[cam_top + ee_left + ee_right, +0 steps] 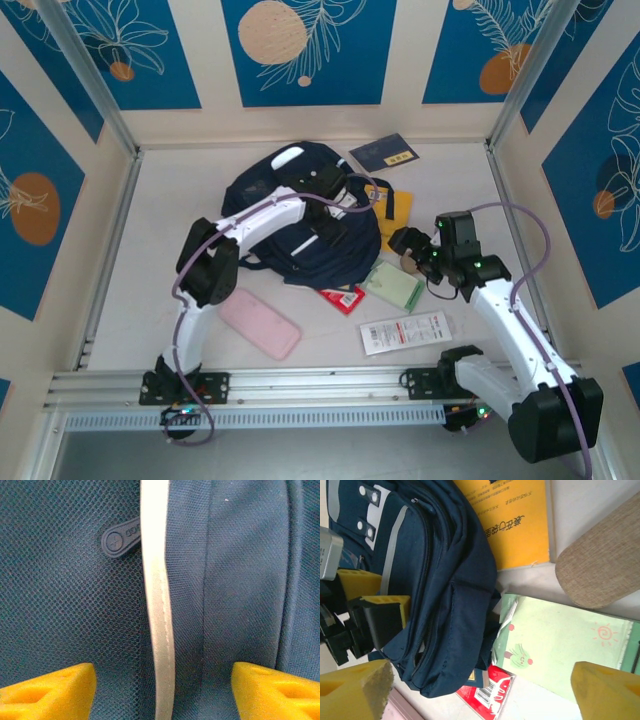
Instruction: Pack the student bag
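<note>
Over the middle of the bench [150, 210], seen from the top camera, the student bag [290, 215] is laid flat, and the left arm is stretched across it so that the left jaws rest at the bag's 3 o'clock side. Around it are scattered a pink case [260, 322] at 7 o'clock, a dark booklet [385, 152] at 1 o'clock, a yellow book [395, 210] at 3 o'clock and a green notebook [393, 285] at 5 o'clock, beside which the right jaws are held. From the left wrist, the yellow pads [45, 690] are seen apart, with a grey stripe [157, 620] between them and a zipper pull [120, 541] at 11 o'clock; nothing is clamped, and contact with the cloth cannot be told. From the right wrist, the right jaws are spread wide and empty, with the bag at 9 o'clock and a tan case [600, 565] at 2 o'clock. The bag is judged soft and limp, likely to fold and sag when lifted. It is best taken by the zipper pull or by a pinched fold at the opening's rim.
</note>
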